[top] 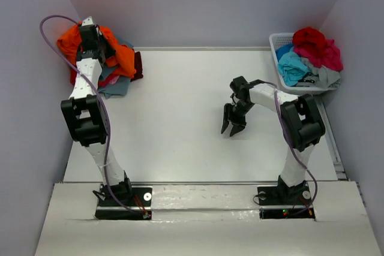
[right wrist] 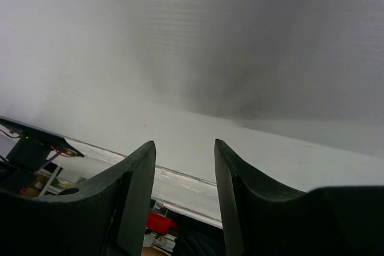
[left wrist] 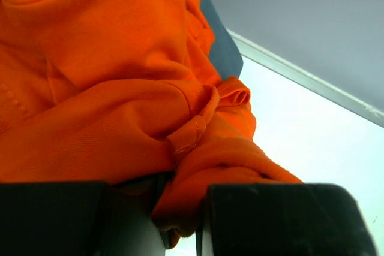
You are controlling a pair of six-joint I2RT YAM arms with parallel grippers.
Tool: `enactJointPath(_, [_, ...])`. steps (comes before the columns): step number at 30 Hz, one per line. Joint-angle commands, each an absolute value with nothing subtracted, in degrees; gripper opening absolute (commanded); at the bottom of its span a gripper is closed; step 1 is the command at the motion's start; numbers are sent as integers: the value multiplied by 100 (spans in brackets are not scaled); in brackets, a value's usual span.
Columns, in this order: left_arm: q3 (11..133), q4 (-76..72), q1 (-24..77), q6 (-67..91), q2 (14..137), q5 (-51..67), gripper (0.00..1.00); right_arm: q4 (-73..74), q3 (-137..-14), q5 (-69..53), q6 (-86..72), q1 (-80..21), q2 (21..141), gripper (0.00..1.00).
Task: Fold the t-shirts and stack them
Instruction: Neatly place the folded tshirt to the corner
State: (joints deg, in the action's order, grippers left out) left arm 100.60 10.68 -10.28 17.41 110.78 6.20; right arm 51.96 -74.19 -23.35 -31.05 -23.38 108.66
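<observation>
Now the left gripper (left wrist: 180,208) pinches a fold of the orange t-shirt (left wrist: 120,106), while the right gripper (top: 234,127) hangs with jaws apart above the table (top: 174,106).

Your rig, itemised:
- left arm (top: 87,79) and right arm (top: 267,94): white links, chunky black joint housings
- a lilac cable (top: 42,28) trailing along each arm
- black base plates (top: 123,203) with small red and green lights
- right gripper (right wrist: 185,148): matte black, tapered fingers (right wrist: 135,184)
</observation>
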Motion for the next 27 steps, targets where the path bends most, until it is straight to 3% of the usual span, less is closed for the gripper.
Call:
enactJointPath(1, [10758, 835, -993, 1845, 10995, 703, 6, 5115, -7435, -2435, -3050, -2391, 10758, 50])
enactJointPath(10, [11434, 1151, -993, 1740, 11312, 836, 6, 5177, -7480, -2479, -2962, -2391, 10846, 50])
enactJointPath(15, [10566, 48, -940, 1889, 10618, 510, 6, 5168, -7541, -2400, -2988, -2391, 10828, 50])
enactJointPath(23, [12362, 1018, -765, 1688, 11292, 1713, 6, 4975, -8068, -2241, -3147, -2391, 10380, 50])
enactJointPath(27, [12824, 1906, 32, 1467, 11435, 1671, 6, 4949, -8209, -2259, -3050, -2391, 10406, 50])
